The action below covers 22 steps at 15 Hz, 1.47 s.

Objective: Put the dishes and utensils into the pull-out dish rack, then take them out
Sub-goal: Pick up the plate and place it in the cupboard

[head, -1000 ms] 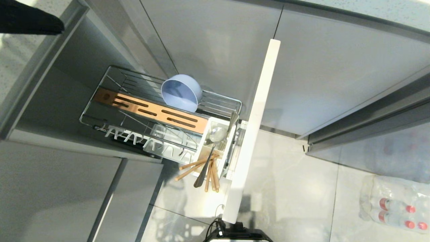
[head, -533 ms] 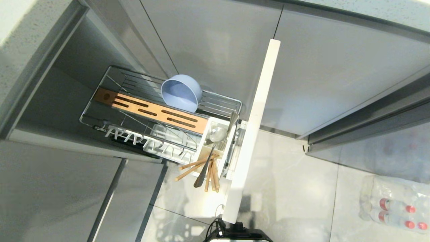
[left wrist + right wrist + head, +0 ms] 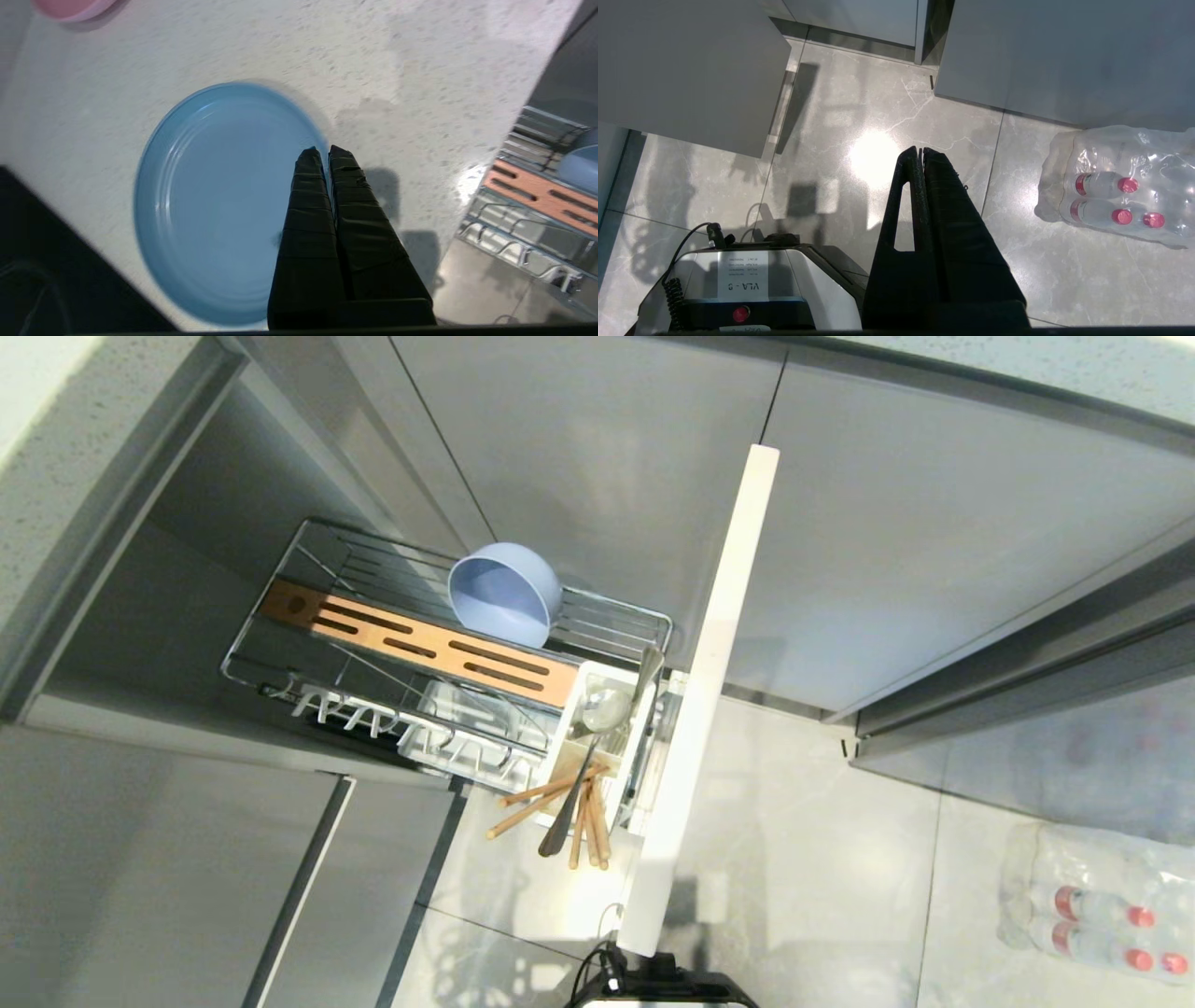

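Here the left gripper [image 3: 325, 151] hangs over the speckled countertop [image 3: 373, 56], its fingers pressed together and empty, tips at the edge of the light-blue plate [image 3: 219, 196] lying flat there. In the head view the pull-out dish rack [image 3: 644, 616] stands drawn out of the cabinet, with the grey-blue bowl [image 3: 502, 593] tilted on its far wires, beside the wooden bar [image 3: 420, 644]. The spoon [image 3: 588, 737] and chopsticks [image 3: 537, 798] stick out of the white caddy [image 3: 571, 728] at the rack's right end. The right gripper [image 3: 920, 154], likewise clenched on nothing, hangs over the floor [image 3: 878, 140] near a pack of bottles [image 3: 1115, 200].
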Available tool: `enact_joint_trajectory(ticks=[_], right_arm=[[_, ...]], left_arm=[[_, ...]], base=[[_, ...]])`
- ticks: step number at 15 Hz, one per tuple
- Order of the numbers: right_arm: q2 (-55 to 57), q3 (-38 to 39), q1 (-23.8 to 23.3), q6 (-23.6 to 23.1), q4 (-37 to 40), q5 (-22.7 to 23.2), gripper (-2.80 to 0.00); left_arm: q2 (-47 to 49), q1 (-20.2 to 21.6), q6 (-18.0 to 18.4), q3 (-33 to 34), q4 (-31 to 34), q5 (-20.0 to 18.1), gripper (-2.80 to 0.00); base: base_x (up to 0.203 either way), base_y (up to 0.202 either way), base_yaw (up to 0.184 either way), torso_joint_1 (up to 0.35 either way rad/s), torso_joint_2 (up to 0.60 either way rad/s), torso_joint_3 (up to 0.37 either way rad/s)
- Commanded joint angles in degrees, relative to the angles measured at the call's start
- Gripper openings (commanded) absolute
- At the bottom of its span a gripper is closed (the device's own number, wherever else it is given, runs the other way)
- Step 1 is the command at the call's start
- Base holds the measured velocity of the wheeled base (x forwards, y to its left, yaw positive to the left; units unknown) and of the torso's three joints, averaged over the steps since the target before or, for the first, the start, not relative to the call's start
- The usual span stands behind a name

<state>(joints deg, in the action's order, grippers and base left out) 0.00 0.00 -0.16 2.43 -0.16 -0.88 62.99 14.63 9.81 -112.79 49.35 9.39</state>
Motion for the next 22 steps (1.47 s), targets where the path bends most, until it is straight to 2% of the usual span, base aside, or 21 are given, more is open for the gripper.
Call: enact_joint_trajectory(ticks=[1,3,6,9,12,13,18,20,22], right_arm=[[0.05,0.0,0.06,0.04,-0.02,0.0,-2.8],[0.09,0.0,-0.01,0.04,-0.02,0.0,-2.8],[0.09,0.0,0.07,0.04,-0.02,0.0,-2.8],[0.04,0.0,0.01,0.04,-0.02,0.0,-2.8],[0.09,0.0,-0.01,0.04,-0.02,0.0,-2.8],[0.09,0.0,0.07,0.04,-0.02,0.0,-2.8],[0.03,0.0,-0.02,0.04,-0.02,0.0,-2.8],[0.09,0.0,-0.02,0.04,-0.02,0.0,-2.8],[0.09,0.0,-0.02,0.04,-0.02,0.0,-2.8]], left_arm=[[0.07,5.03,-0.07,0.02,1.59,-2.15,-2.8],[0.37,9.23,-1.02,0.02,4.17,-4.68,-2.8],[2.65,13.09,-6.97,0.02,4.76,-6.48,-2.8],[3.89,13.94,-11.85,1.0,4.82,-6.68,-2.8],[5.25,14.03,-15.77,1.0,4.01,-9.29,-2.8],[5.54,14.03,-15.96,0.99,4.0,-9.39,0.0],[6.88,14.11,-16.97,0.99,3.53,-9.91,0.0],[7.86,14.16,-19.83,0.99,1.38,-9.91,0.0],[9.01,14.74,-20.3,1.03,0.58,-9.91,0.0]], base=[[0.0,0.0,0.0,0.0,0.0,0.0],[0.0,0.0,0.0,0.0,0.0,0.0],[0.0,0.0,0.0,0.0,0.0,0.0],[0.0,0.0,0.0,0.0,0.0,0.0],[0.0,0.0,0.0,0.0,0.0,0.0],[0.0,0.0,0.0,0.0,0.0,0.0],[0.0,0.0,0.0,0.0,0.0,0.0],[0.0,0.0,0.0,0.0,0.0,0.0],[0.0,0.0,0.0,0.0,0.0,0.0]])
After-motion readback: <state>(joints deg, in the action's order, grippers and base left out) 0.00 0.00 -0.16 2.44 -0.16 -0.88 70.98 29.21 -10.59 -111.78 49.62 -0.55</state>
